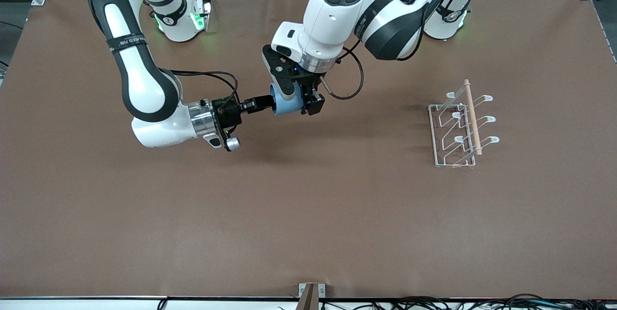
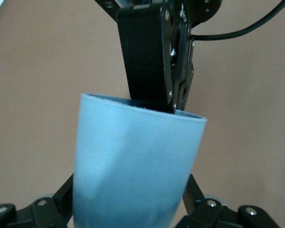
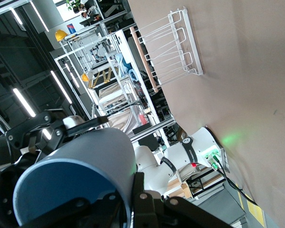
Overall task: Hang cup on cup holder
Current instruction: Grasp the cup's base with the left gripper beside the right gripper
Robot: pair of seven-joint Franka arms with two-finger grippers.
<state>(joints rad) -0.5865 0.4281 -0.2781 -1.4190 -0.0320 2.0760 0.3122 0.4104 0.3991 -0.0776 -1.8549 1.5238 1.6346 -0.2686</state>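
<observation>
Nearest the front camera of the task's things, your cup holder (image 1: pixel 458 129) stands on the brown table (image 1: pixel 308 213) toward the left arm's end, with none of its 6 prongs carrying anything and its wooden rod (image 1: pixel 472 117) lying along the top. You have the cup (image 1: pixel 288 102) up in the air over the middle of the table, well apart from the rack, lying roughly sideways with both grippers at it. Your right gripper (image 1: pixel 270 102) pinches the rim, with 1 finger inside the mouth, as the left wrist view shows. Your left gripper (image 1: pixel 301 100) straddles the cup's body from above, its fingers at both sides; it is still closing, not clamped on yet. You appear to be mid-handover, so the pickup is done, while the left gripper's closing, the right gripper's release, the carry to the rack and slipping the cup over a prong are all left.
</observation>
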